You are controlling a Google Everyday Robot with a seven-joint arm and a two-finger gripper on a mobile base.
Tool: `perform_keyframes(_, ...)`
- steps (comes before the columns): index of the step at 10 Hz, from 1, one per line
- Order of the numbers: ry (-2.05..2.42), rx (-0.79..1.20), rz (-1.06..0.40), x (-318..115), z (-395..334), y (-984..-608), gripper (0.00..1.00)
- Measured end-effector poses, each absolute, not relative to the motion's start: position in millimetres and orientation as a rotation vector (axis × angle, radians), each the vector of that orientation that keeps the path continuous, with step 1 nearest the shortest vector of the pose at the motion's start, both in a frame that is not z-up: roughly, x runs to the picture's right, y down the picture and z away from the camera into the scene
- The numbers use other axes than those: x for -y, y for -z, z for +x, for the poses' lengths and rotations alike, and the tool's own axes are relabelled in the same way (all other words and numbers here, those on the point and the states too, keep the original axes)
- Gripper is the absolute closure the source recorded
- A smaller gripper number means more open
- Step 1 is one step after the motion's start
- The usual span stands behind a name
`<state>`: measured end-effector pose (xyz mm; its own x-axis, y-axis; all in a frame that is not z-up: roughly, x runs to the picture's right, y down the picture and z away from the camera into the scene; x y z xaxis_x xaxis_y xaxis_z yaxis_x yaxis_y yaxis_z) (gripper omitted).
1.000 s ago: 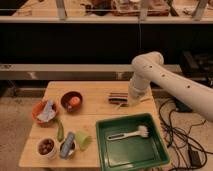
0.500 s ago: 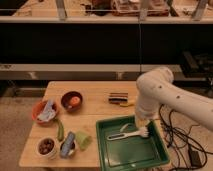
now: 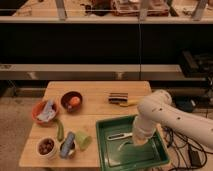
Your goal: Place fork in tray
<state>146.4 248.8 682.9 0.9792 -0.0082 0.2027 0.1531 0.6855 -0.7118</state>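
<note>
**Hand low over the tray, fork not confirmed**

My hand [image 3: 134, 142] is above the tray [image 3: 107, 155], at its right half, hidden under my own white forearm [image 3: 155, 112]. I cannot tell how far the hand is open, but it holds something.

Just left of it, on the tray floor, lies a pale utensil [image 3: 119, 136]; my hand holds a slim whitish piece above it. I cannot tell if either is the fork. The only other candidate is the dark tool with a yellow handle [image 3: 122, 100] on the tabletop [image 3: 95, 90] behind the tray, well apart from my hand.

Further left: an orange bowl with a cloth [image 3: 44, 112], a dark bowl with an orange fruit [image 3: 71, 100], a green vegetable [image 3: 60, 130], a white cup of brown nuts [image 3: 46, 146].

Risks, as I judge them: lowering blind, my forearm could sweep the pale utensil against the rim. If the fork is not released flat, it could catch the rim and tip out.
</note>
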Motion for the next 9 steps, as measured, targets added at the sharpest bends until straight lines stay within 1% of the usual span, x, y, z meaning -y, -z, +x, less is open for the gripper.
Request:
perform_keyframes(1, 0.107, 0.213, -0.820, -260.7, 141.3, -707.3, 0.67)
perform_keyframes(2, 0.124, 0.227, -0.827, -267.4, 136.9, -722.2, 0.58)
perform_keyframes(4, 0.177, 0.245, -0.834, -276.0, 124.6, -741.0, 0.40)
perform_keyframes(5, 0.205, 0.245, -0.833, -278.3, 121.5, -745.3, 0.28)
perform_keyframes(6, 0.227, 0.241, -0.831, -278.3, 119.4, -745.0, 0.22)
perform_keyframes(7, 0.243, 0.235, -0.825, -276.8, 118.8, -745.1, 0.20)
perform_keyframes(9, 0.242, 0.221, -0.815, -267.4, 119.8, -743.0, 0.20)
